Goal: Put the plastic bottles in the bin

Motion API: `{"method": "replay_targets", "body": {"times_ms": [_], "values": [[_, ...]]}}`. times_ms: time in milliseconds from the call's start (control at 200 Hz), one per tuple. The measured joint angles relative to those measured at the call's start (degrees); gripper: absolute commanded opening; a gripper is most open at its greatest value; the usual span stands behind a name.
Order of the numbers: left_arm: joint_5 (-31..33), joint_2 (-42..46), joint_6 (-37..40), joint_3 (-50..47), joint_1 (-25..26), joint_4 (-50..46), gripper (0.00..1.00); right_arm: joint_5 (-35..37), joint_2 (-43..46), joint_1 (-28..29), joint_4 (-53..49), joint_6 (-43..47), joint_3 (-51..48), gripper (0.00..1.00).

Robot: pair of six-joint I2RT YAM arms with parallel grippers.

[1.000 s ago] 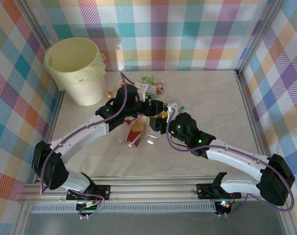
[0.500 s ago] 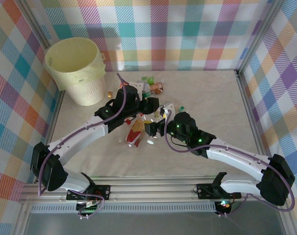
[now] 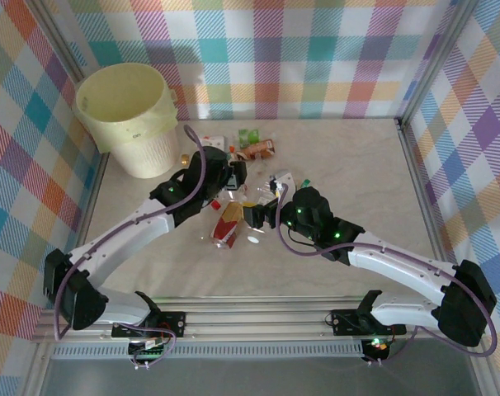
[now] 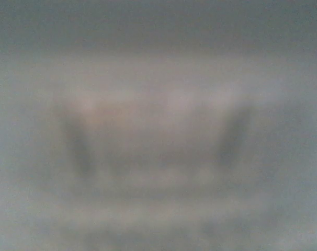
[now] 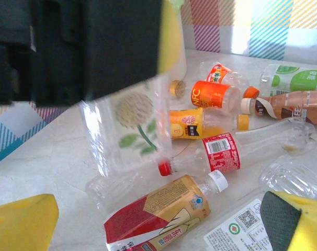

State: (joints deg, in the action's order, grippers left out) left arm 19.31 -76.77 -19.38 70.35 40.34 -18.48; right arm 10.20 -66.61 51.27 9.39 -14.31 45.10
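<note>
Several plastic bottles lie in a heap on the table [image 3: 349, 165]. In the right wrist view a red-and-gold labelled one [image 5: 158, 219] is nearest, with a red-labelled one [image 5: 221, 152] and orange ones [image 5: 211, 95] behind it. My left gripper [image 3: 236, 173] hangs over the heap, shut on a clear bottle with a yellow flower label [image 5: 129, 125] that dangles below its black fingers [image 5: 122, 52]. The left wrist view is a grey blur. My right gripper [image 5: 158, 225] stands open high above the heap, yellow fingertips wide apart. The pale-yellow bin [image 3: 126, 115] stands at the far left.
Checked walls close off the table at the back and both sides. A green-labelled bottle [image 5: 292, 78] and a brown one [image 5: 299, 102] lie at the far side of the heap. A white-labelled flattened bottle [image 5: 237, 230] lies by my right fingertip.
My right gripper has opened wide. The left gripper has carried its clear bottle a little left, toward the bin.
</note>
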Motion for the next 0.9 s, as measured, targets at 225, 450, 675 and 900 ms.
{"method": "replay_targets", "body": {"times_ms": [225,450,675,900], "values": [[7.3,4.8,8.6,1.8,-1.8,2.2,0.52,0.1,-1.2,0.0,1.0,-1.8,0.0,1.0],[8.6,5.0,15.7,7.5,-10.3,7.7,0.52,3.1,-2.2,0.0,4.3,-3.5,0.0,1.0],[7.8,2.9,21.0,14.8,-17.0,15.1,0.52,4.9,-2.4,0.0,4.6,-3.8,0.0,1.0],[9.3,-4.5,26.7,21.4,-23.7,22.3,0.52,6.9,-2.4,0.0,3.4,-5.0,0.0,1.0]]}}
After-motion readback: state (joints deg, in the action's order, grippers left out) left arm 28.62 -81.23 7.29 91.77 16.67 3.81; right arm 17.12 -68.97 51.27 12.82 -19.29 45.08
